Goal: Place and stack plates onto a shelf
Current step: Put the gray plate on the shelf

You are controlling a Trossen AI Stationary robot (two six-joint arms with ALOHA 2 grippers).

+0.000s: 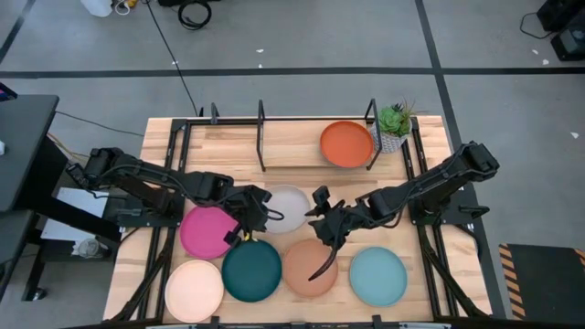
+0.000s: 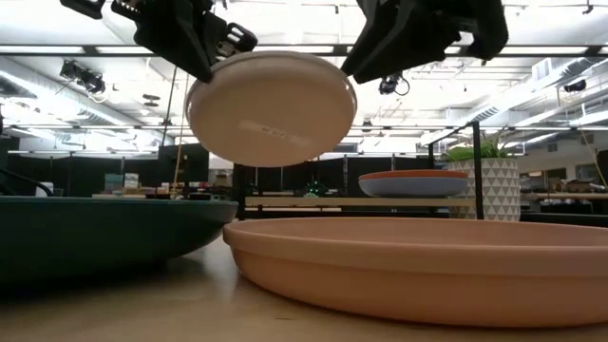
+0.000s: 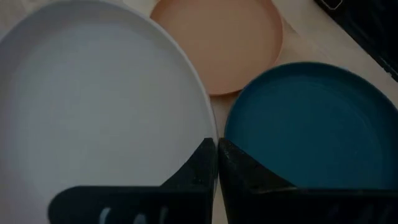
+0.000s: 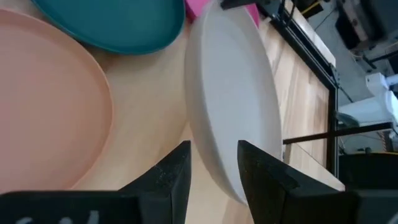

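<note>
The grey-white plate (image 1: 291,208) hangs in the air over the table's middle, tilted, with its underside (image 2: 271,109) showing in the low view. My left gripper (image 1: 249,217) is shut on its left rim. My right gripper (image 1: 320,212) is open at the plate's right rim, one finger on each side of the edge (image 4: 231,177). The orange plate (image 1: 347,143) lies on the black shelf (image 1: 261,137) at the far right. The magenta (image 1: 208,230), dark teal (image 1: 251,270), tan-brown (image 1: 309,268), light aqua (image 1: 377,276) and cream (image 1: 194,290) plates lie flat on the table. The light aqua plate is a light blue. My left gripper pinches the grey-white plate's rim (image 3: 208,127) at its left side between the two fingers, reaching down at a slant from the table's left. The plate is lifted clear of the table and tilted. My right gripper's fingers (image 4: 261,171) straddle the opposite rim; whether they touch it I cannot tell.
A small potted plant (image 1: 395,123) stands at the shelf's far right end, beside the orange plate. The shelf's upright posts (image 1: 373,114) divide bays along the far edge. The left and middle bays (image 1: 228,146) show bare wood.
</note>
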